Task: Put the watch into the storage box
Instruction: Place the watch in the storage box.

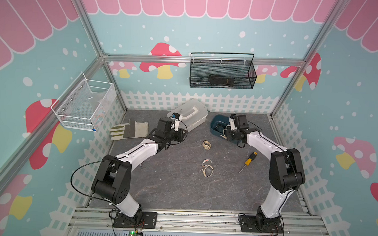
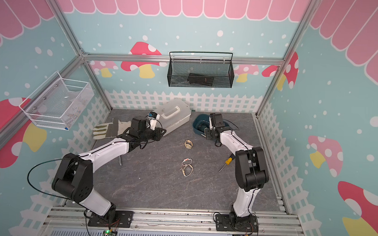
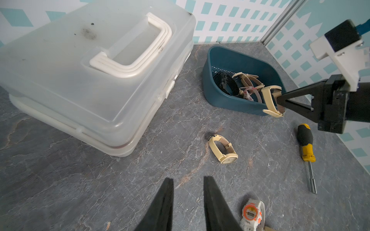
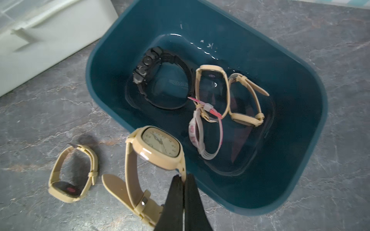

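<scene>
Both top views: storage box (image 1: 216,123) just right of frame centre on the table (image 1: 169,187), just beside the white case (image 1: 190,114); right arm's wrist covers its near side; loose beige watch (image 1: 207,144) lower in the frame
Left wrist view: left gripper (image 3: 188,178) with jaws apart, nothing between them; right gripper (image 3: 279,102) clamped on the watch (image 3: 269,99) at the box's near rim (not inside it yet)
Right wrist view: watch face overlaps the box rim; strap hangs outside; black watch (image 4: 148,66) and three more on the box floor
</scene>
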Tool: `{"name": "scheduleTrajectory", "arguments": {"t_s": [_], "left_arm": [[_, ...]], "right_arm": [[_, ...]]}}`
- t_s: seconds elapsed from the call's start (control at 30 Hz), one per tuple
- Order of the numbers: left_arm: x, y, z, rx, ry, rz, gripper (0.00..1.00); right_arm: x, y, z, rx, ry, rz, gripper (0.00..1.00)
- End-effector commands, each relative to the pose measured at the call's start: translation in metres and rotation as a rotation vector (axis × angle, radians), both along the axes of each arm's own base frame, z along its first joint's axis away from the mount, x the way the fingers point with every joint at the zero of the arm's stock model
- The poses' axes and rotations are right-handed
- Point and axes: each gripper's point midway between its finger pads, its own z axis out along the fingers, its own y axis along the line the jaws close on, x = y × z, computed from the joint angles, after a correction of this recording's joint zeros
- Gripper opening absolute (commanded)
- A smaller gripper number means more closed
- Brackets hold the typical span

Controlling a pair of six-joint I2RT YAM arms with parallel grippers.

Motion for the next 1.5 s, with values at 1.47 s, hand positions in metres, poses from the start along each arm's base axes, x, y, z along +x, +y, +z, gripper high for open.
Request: {"name": "scheduleTrajectory", "arguments": {"t_s": [1.47], "left_arm": [[-0.009, -0.027, -0.014, 0.098, 0.081, -0.108, 0.36]], "right_arm": [[0.028, -0.002, 0.028, -0.075, -0.103, 0.02, 0.25]]}}
